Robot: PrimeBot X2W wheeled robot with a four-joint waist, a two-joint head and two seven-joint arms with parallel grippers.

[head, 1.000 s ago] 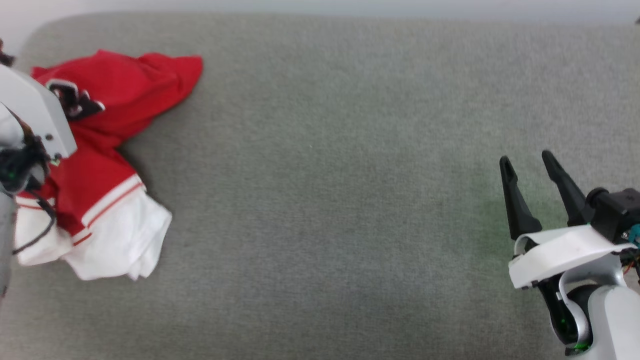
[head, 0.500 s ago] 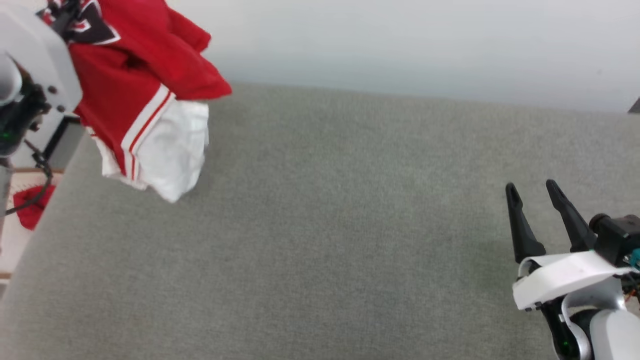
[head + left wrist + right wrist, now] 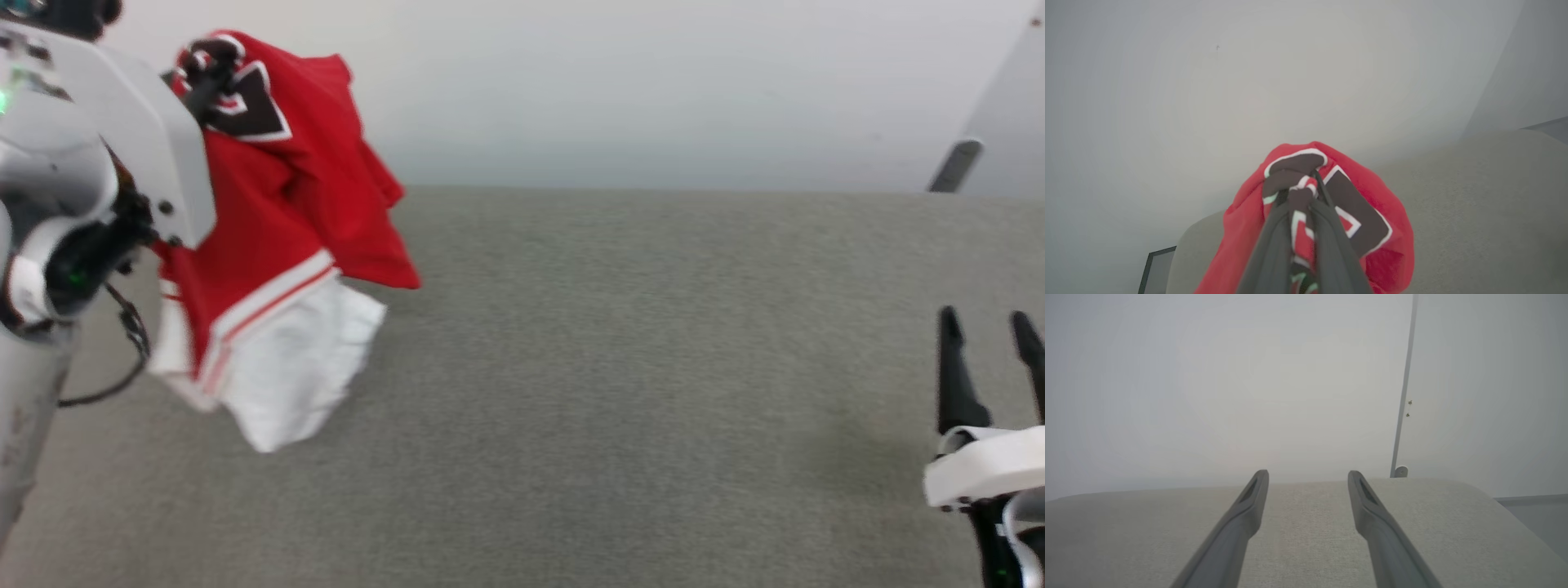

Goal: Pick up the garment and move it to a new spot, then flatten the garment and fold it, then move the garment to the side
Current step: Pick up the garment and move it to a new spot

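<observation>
The left claw (image 3: 1300,192) is clenched on a bunch of the shirt (image 3: 277,220). It pinches right at the black, white-edged lettering, probably so one grip can carry the whole thing. The shirt seems to hang clear of the grey table (image 3: 620,384), over its left end. Soft red cloth falls in loose folds, with striped trim and a limp white sleeve lowest. The table top looks matte and felt-like, with rounded corners. The right claw (image 3: 984,327) stands spread and empty, low at the right, likely kept ready for the flattening.
</observation>
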